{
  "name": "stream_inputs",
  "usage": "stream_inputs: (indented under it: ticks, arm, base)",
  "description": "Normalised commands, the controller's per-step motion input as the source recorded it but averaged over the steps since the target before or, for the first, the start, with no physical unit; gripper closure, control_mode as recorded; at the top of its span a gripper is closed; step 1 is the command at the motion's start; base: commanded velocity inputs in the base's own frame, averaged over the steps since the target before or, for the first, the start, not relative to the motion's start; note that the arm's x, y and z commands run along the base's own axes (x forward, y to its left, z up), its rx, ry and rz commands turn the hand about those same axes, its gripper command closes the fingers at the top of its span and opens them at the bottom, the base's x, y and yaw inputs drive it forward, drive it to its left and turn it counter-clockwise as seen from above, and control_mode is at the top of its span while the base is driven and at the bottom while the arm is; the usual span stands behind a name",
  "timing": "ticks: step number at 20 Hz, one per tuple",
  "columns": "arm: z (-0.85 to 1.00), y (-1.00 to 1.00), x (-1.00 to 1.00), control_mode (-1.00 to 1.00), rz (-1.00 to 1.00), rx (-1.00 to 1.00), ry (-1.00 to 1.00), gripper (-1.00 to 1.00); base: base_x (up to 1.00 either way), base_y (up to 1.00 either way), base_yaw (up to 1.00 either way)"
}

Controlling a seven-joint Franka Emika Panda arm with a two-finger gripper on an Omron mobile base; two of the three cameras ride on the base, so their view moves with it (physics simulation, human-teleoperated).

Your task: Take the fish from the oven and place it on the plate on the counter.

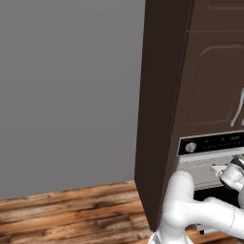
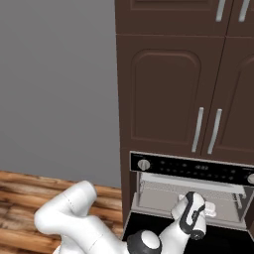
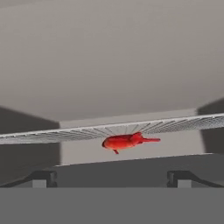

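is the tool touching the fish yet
Apart. The hand view shows the fish lying on the wire rack farther inside the oven, well ahead of the tool's two finger tips, with open space between them.

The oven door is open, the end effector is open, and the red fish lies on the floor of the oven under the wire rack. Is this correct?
Not quite. In the hand view the fish lies on the wire rack of the oven, not on the floor beneath it. The door is open and the end effector is open, as you said.
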Motion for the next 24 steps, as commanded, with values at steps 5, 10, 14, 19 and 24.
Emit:
stream_inputs:
  ticks: [5,10,14,19,24]
  arm:
    - [-0.24,-0.01,0.18,-1.00,0.00,-0.01,-0.08,-1.00]
    - [-0.04,-0.01,0.16,-1.00,0.00,-0.03,-0.05,-1.00]
    - [-0.02,-0.03,0.22,-1.00,0.00,-0.04,0.00,-1.00]
    - [-0.25,-0.02,0.17,-1.00,0.00,-0.06,0.01,-1.00]
    - [-0.43,-0.07,0.08,-1.00,0.00,-0.07,0.05,-1.00]
  base:
    - [0.00,0.00,0.00]
    - [0.00,0.00,0.00]
    - [0.00,0.00,0.00]
    - [0.00,0.00,0.00]
    - [0.00,0.00,0.00]
